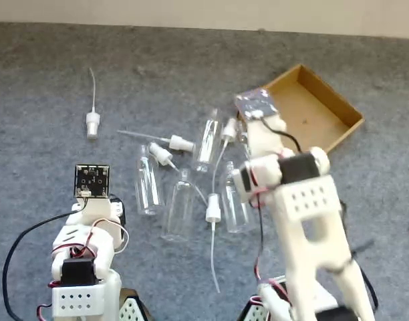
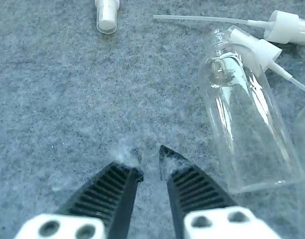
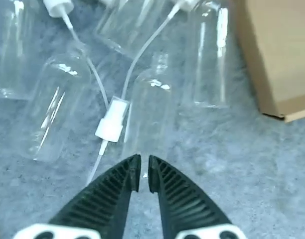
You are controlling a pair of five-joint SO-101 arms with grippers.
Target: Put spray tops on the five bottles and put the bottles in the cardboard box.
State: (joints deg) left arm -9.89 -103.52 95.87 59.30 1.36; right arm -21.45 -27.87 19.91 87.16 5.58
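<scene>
The left gripper (image 2: 150, 160) hangs low over the grey carpeted table (image 2: 53, 99). Its black ribbed jaws are a narrow slit apart, with nothing between them. The right gripper (image 3: 144, 160) sits just short of the base of a clear plastic bottle (image 3: 147, 107) that lies on its side, neck pointing away. These jaws stand almost together and also hold nothing.

That narrow opening is the likely trouble. A forward move would probably shove the round, light bottle and set it rolling instead of taking it. A white spray top (image 3: 111, 124) lies against the bottle's flank, and its thin dip tube (image 3: 94, 167) trails back beside the jaws. A second tube (image 3: 142, 54) runs in from farther off to the same spot. A grip here could snag either tube and bend it, or drag a top away.

Beyond, the other four bottles (image 1: 180, 204) lie close together, all with bare necks. The one nearest the left arm (image 2: 244, 124) has two more spray tops (image 2: 259, 45) at its neck. Farther still, on the right arm's side, stands the brown cardboard box (image 1: 311, 110), open upward, with no bottle showing in it. Its wall would have to be cleared from above. A lone spray top (image 1: 92, 124) lies well apart, far out on the left arm's side.
</scene>
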